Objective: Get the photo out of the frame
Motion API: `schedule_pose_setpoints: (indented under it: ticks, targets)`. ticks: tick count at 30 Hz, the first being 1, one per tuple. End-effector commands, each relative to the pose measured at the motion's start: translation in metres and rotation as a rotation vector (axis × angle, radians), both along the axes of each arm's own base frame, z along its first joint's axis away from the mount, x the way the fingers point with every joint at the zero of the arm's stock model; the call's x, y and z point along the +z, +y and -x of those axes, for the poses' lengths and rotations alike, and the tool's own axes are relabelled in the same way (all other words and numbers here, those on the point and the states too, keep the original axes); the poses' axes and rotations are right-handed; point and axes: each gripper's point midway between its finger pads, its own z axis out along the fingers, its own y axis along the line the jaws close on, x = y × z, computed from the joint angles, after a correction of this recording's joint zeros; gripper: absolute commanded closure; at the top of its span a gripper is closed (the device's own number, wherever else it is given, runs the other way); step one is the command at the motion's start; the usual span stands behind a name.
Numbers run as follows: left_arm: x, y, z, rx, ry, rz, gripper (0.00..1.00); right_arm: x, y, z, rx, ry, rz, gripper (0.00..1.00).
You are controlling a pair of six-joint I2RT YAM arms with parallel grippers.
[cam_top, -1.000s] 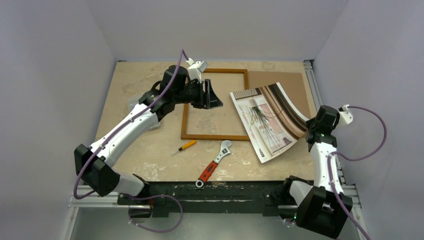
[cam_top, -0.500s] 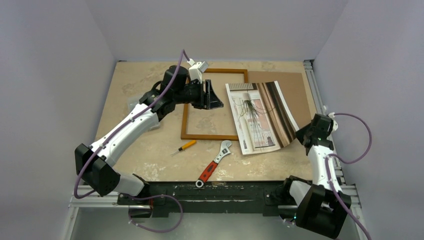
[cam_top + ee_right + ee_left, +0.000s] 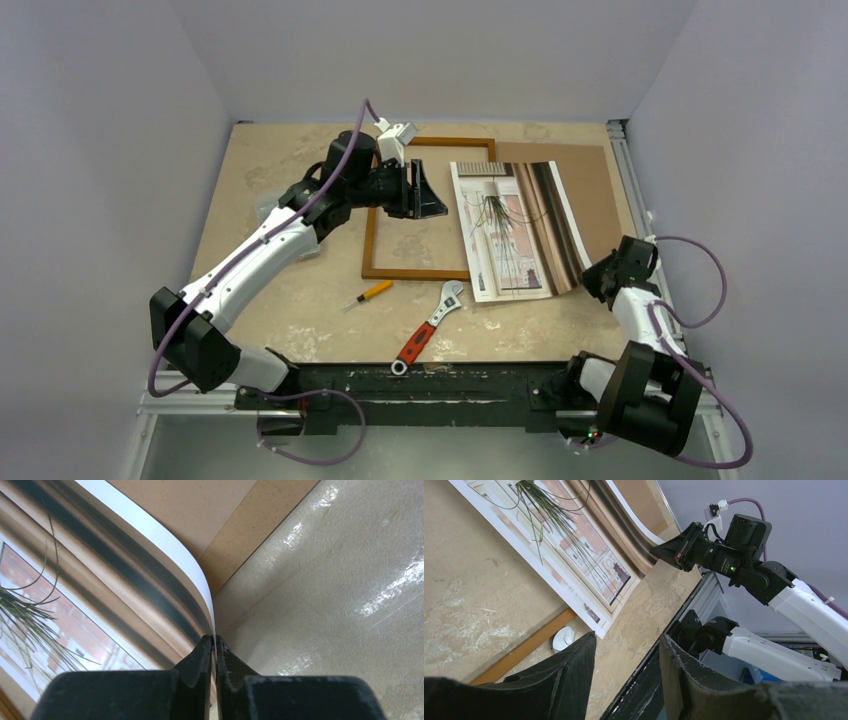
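Observation:
The photo (image 3: 515, 230), a print of a window with dark curtains and a spindly plant, lies face up on the table, its left part over the right side of the orange-brown frame (image 3: 372, 240). My right gripper (image 3: 597, 277) is shut on the photo's near right corner, which curls up; the wrist view shows the jaws pinching the white edge (image 3: 207, 607). My left gripper (image 3: 428, 195) is open and empty above the frame's inside; in its wrist view (image 3: 626, 645) the photo (image 3: 569, 560) and the frame's bar (image 3: 524, 647) show below.
A cork-brown backing board (image 3: 590, 180) lies at the back right under the photo's far edge. A red-handled wrench (image 3: 428, 328) and a small orange screwdriver (image 3: 368, 294) lie near the front. The metal rail (image 3: 630, 170) runs along the right edge.
My right gripper has moved down and toward the near left with the photo, turning it from tilted to square with the table and lowering it flat. The left arm has not moved.

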Motion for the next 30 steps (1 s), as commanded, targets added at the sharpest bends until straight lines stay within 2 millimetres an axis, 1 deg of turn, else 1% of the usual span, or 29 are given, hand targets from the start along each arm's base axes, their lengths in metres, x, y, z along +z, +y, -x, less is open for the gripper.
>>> schedule_pose_setpoints:
  ticks: [1, 7, 10, 14, 20, 26, 30]
  targets:
    - [0.007, -0.002, -0.005, -0.004, -0.032, 0.028, 0.52, 0.017, -0.002, -0.016, 0.006, -0.102, 0.014, 1.0]
    - [0.006, -0.003, -0.004, -0.007, -0.028, 0.03, 0.53, 0.034, -0.024, -0.01, -0.13, -0.144, 0.073, 1.0]
    - [0.006, -0.003, -0.005, -0.007, -0.028, 0.029, 0.53, 0.043, -0.037, -0.011, -0.212, -0.178, 0.103, 1.0]
    - [0.005, -0.003, -0.005, -0.005, -0.029, 0.027, 0.52, 0.054, -0.058, -0.017, -0.275, -0.198, 0.175, 1.0]
    - [0.005, -0.004, -0.004, -0.009, -0.026, 0.028, 0.53, 0.056, -0.084, -0.024, -0.325, -0.184, 0.25, 1.0]
    - [0.001, -0.005, -0.006, -0.006, -0.021, 0.021, 0.53, 0.058, -0.112, -0.02, -0.418, -0.193, 0.268, 1.0]
    - [-0.002, -0.005, -0.007, -0.007, -0.015, 0.018, 0.53, 0.065, -0.123, -0.028, -0.422, -0.215, 0.288, 1.0]
